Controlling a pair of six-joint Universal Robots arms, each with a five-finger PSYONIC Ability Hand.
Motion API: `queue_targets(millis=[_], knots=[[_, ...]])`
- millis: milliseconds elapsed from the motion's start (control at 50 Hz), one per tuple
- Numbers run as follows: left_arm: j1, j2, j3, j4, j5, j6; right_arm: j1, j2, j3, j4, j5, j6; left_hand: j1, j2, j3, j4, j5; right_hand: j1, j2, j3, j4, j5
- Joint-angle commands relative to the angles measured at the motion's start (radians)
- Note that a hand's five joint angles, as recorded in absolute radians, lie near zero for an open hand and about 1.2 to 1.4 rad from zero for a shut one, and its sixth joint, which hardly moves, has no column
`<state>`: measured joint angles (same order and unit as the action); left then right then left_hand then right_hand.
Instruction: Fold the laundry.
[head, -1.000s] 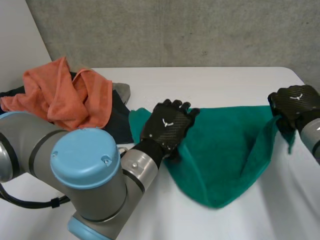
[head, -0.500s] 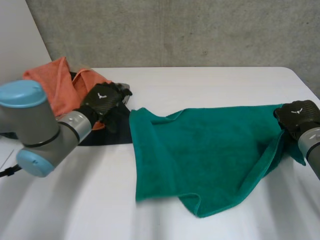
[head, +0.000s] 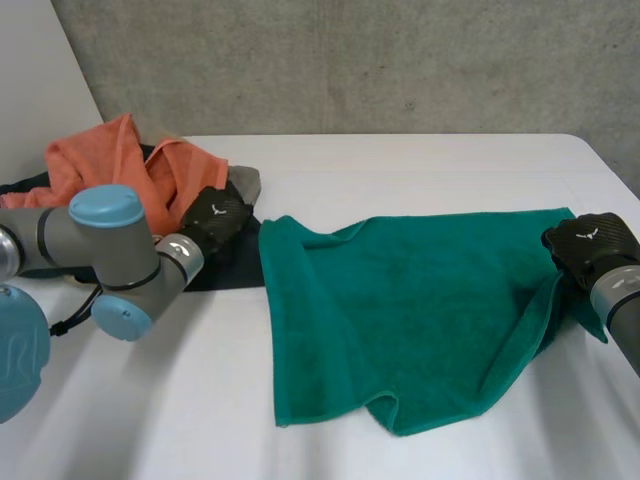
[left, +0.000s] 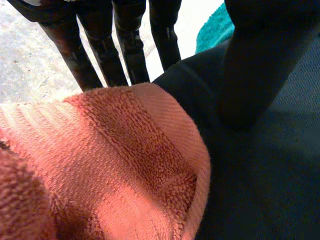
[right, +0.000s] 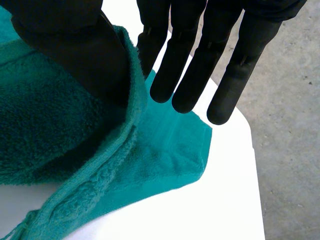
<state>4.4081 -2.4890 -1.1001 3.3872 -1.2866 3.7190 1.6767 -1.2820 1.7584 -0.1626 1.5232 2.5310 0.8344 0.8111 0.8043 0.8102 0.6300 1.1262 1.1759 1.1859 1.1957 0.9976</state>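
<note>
Concrete wall behind, white table w/ the green towel spread mid-table, near edge rumpled. Your right hand is on its right edge, near the far corner. Fingers are straight and the thumb presses the hem against them, so that edge is pinched and raised, prob. to keep it taut for a fold. Your left hand is apart from the towel, over the pile of orange towel and dark cloth. Its fingers are straight, gripping nothing. You'll likely want it on the towel's left corner next.
</note>
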Motion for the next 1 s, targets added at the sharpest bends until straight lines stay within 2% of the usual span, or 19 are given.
queue_targets(millis=[20,60,140,300,360,380,440,460,540,620,720,760,780,800,840,920,1000], knots=[[-0.001,-0.031,0.023,0.001,-0.003,0.03,0.0,0.001,0.003,-0.003,0.0,0.0,0.477,0.5,0.507,0.501,0.506,0.27,0.22,0.21,0.201,0.224],[-0.001,-0.034,0.029,0.003,-0.005,0.035,0.0,0.0,0.003,-0.003,0.002,-0.005,0.562,0.585,0.592,0.586,0.592,0.27,0.22,0.21,0.201,0.224],[-0.001,-0.042,0.046,0.006,-0.029,0.048,0.0,0.0,0.004,-0.003,0.002,-0.005,0.562,0.585,0.592,0.586,0.592,0.27,0.22,0.21,0.201,0.224],[0.019,0.008,0.08,0.035,-0.15,0.067,-0.005,0.0,0.004,-0.003,0.002,-0.005,0.562,0.585,0.592,0.586,0.592,0.27,0.22,0.21,0.201,0.224],[0.056,0.079,0.083,0.086,-0.216,0.065,-0.005,0.0,0.004,-0.003,0.002,-0.005,0.562,0.585,0.592,0.586,0.592,0.27,0.22,0.21,0.201,0.224],[0.088,0.122,0.083,0.131,-0.27,0.067,-0.005,0.0,0.004,-0.003,0.0,-0.005,0.562,0.585,0.592,0.586,0.592,0.27,0.22,0.21,0.201,0.224],[0.14,0.163,0.086,0.191,-0.336,0.073,-0.003,0.0,0.004,-0.003,0.0,-0.006,0.562,0.585,0.592,0.586,0.592,0.27,0.22,0.21,0.201,0.224],[0.18,0.18,0.094,0.228,-0.377,0.082,-0.002,0.0,0.004,-0.003,0.0,-0.006,0.562,0.585,0.592,0.586,0.592,0.27,0.22,0.21,0.201,0.224],[0.263,0.2,0.127,0.277,-0.439,0.119,0.0,0.0,0.006,-0.002,-0.001,-0.006,0.562,0.585,0.592,0.586,0.592,0.27,0.22,0.21,0.201,0.224],[0.292,0.199,0.161,0.277,-0.467,0.139,0.0,0.0,0.01,-0.002,-0.001,-0.005,0.562,0.585,0.592,0.586,0.592,0.27,0.22,0.21,0.201,0.224],[0.275,0.199,0.112,0.276,-0.454,0.122,0.001,-0.002,0.013,-0.002,-0.001,-0.005,0.562,0.585,0.592,0.586,0.592,0.27,0.22,0.21,0.201,0.224],[0.261,0.2,0.08,0.277,-0.442,0.119,0.0,-0.002,0.013,-0.002,-0.001,-0.006,0.279,0.302,0.309,0.303,0.309,0.27,0.22,0.21,0.201,0.224],[0.245,0.203,0.048,0.281,-0.422,0.122,0.0,-0.002,0.013,-0.002,-0.001,-0.006,-0.153,-0.129,-0.123,-0.128,-0.123,0.27,0.22,0.21,0.201,0.224],[0.235,0.206,0.034,0.282,-0.413,0.127,0.0,-0.002,0.013,-0.002,-0.001,-0.006,-0.352,-0.328,-0.322,-0.327,-0.322,0.27,0.22,0.21,0.201,0.224],[0.212,0.211,0.013,0.284,-0.404,0.127,0.0,-0.003,0.015,-0.002,-0.001,-0.006,-0.605,-0.582,-0.575,-0.581,-0.575,0.27,0.22,0.21,0.201,0.224],[0.166,0.231,-0.027,0.273,-0.402,0.122,-0.002,-0.005,0.015,-0.002,-0.001,-0.005,-0.638,-0.615,-0.608,-0.614,-0.609,0.27,0.22,0.21,0.201,0.224],[0.108,0.321,-0.125,0.232,-0.381,0.079,-0.002,-0.005,0.015,-0.002,-0.001,-0.006,-0.653,-0.63,-0.623,-0.629,-0.623,0.27,0.22,0.21,0.201,0.224]])
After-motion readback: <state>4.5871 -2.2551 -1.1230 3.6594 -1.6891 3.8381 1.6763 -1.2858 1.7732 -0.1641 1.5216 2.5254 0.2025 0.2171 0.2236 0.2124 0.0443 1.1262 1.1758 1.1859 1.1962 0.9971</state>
